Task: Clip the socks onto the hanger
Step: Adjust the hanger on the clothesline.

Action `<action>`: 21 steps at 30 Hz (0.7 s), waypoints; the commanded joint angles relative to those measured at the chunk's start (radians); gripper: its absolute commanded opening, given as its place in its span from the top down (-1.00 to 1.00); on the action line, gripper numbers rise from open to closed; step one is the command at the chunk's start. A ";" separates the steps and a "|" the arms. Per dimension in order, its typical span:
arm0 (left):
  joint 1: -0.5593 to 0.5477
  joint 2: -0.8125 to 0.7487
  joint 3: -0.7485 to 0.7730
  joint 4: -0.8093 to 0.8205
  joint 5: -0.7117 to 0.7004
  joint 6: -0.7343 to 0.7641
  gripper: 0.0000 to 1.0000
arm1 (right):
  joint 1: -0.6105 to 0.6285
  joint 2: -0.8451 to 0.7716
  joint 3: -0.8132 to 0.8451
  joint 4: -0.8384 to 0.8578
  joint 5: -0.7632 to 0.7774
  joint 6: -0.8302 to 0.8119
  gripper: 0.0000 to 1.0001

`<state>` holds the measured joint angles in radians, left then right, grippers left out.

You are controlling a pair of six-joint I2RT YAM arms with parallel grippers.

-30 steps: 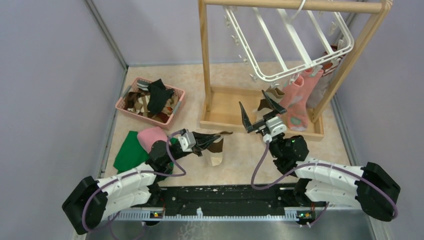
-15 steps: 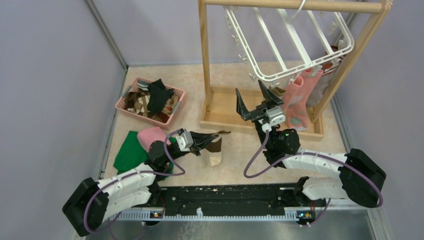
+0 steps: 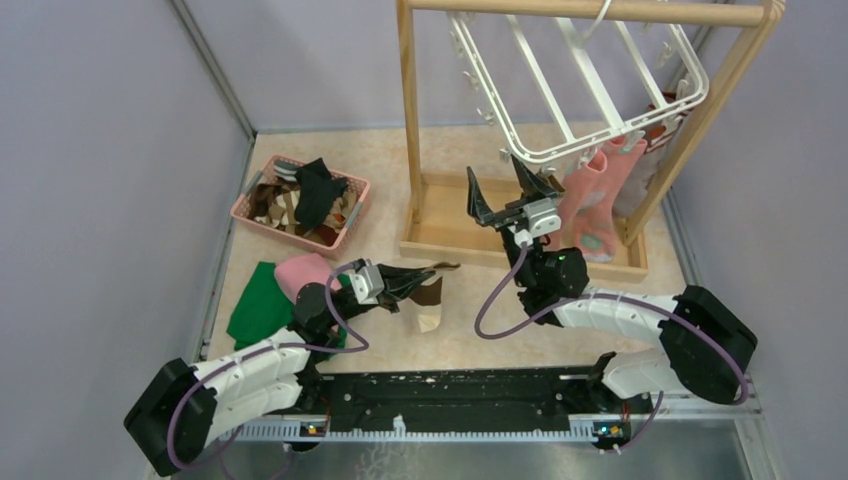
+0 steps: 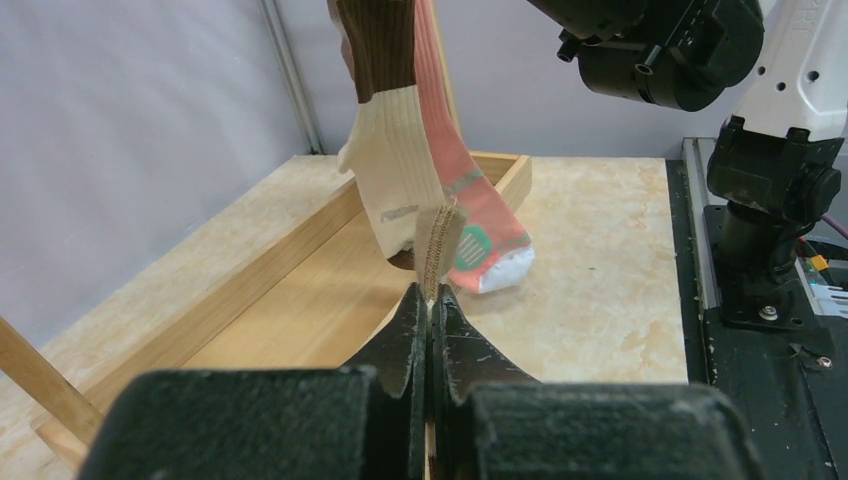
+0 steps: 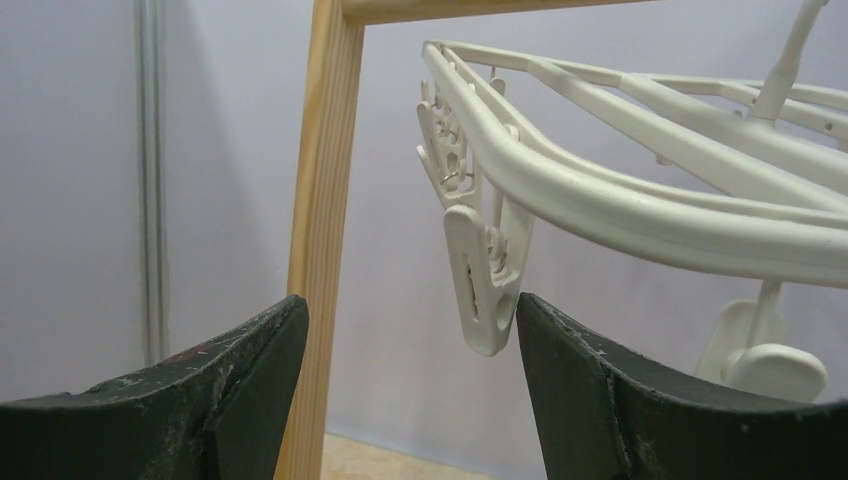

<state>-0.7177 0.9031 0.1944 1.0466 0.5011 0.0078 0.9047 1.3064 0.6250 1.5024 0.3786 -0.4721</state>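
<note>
From above, the left gripper (image 3: 428, 277) is held well above the table (image 3: 450, 345), its jaws pressed together on the cuff of a brown-and-cream sock (image 3: 432, 305) that droops below them. Beside that arm lie a green cloth (image 3: 258, 300) and a pink cloth (image 3: 303, 270), and farther back a pink basket (image 3: 290, 231) holds more socks. The right gripper (image 3: 497, 185) is raised with its jaws spread wide, just under the near rim of the white hanger (image 3: 590, 95), which hangs tilted from the wooden stand (image 3: 408, 120). A salmon sock (image 3: 598, 200) dangles from the hanger's right side.

The left wrist view shows the jaws shut tight on a thin ribbed strip of tan fabric standing up between them. Beyond it a second brown-and-cream sock (image 4: 392, 170) and the salmon one hang over the wooden tray (image 4: 300, 290).

The right wrist view shows both dark fingers (image 5: 220, 390) apart. One white clip (image 5: 485, 290) hangs from the hanger's rim in the gap beyond them, untouched, beside the stand's upright post
</note>
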 commanded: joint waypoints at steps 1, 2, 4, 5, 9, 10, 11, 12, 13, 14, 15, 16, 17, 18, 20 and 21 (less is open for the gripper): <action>0.009 -0.013 -0.007 0.052 0.021 -0.006 1.00 | -0.016 0.033 0.048 0.177 0.001 0.023 -0.50; 0.010 -0.013 -0.008 0.052 0.022 -0.006 1.00 | -0.016 0.037 0.048 0.191 0.000 0.024 -0.49; 0.011 -0.019 -0.010 0.049 0.023 -0.006 1.00 | -0.017 0.048 0.053 0.212 0.008 0.019 -0.49; 0.013 -0.022 -0.010 0.048 0.022 -0.006 1.00 | -0.017 0.050 0.055 0.214 0.013 0.016 -0.49; 0.017 -0.023 -0.012 0.046 0.024 -0.006 1.00 | -0.019 0.052 0.061 0.217 0.036 -0.005 -0.55; 0.018 -0.023 -0.012 0.047 0.025 -0.006 1.00 | -0.019 0.049 0.059 0.217 0.033 -0.008 -0.57; 0.018 -0.020 -0.011 0.048 0.026 -0.006 1.00 | -0.021 0.047 0.059 0.217 0.033 -0.010 -0.59; 0.018 -0.019 -0.012 0.049 0.028 -0.006 1.00 | -0.024 0.045 0.058 0.217 0.028 -0.011 -0.61; 0.017 -0.018 -0.012 0.051 0.029 -0.006 1.00 | -0.026 0.043 0.058 0.216 0.023 -0.012 -0.62; 0.017 -0.018 -0.011 0.052 0.031 -0.006 1.00 | -0.028 0.040 0.058 0.217 0.021 -0.013 -0.64; 0.019 -0.018 -0.012 0.052 0.031 -0.006 1.00 | -0.031 0.037 0.059 0.217 0.018 -0.012 -0.64; 0.020 -0.018 -0.012 0.052 0.031 -0.006 1.00 | -0.031 0.035 0.060 0.217 0.016 -0.011 -0.65; 0.020 -0.018 -0.012 0.052 0.032 -0.006 1.00 | -0.035 0.034 0.061 0.216 0.015 -0.011 -0.65; 0.019 -0.020 -0.012 0.052 0.031 -0.005 1.00 | -0.039 0.034 0.062 0.215 0.013 -0.008 -0.66; 0.020 -0.023 -0.012 0.052 0.032 -0.006 1.00 | -0.043 0.031 0.062 0.215 0.011 0.003 -0.66; 0.020 -0.023 -0.012 0.052 0.033 -0.006 1.00 | -0.046 0.031 0.063 0.214 0.011 0.009 -0.66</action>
<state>-0.7021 0.8928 0.1883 1.0462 0.5117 0.0063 0.8719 1.3632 0.6437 1.5028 0.3954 -0.4786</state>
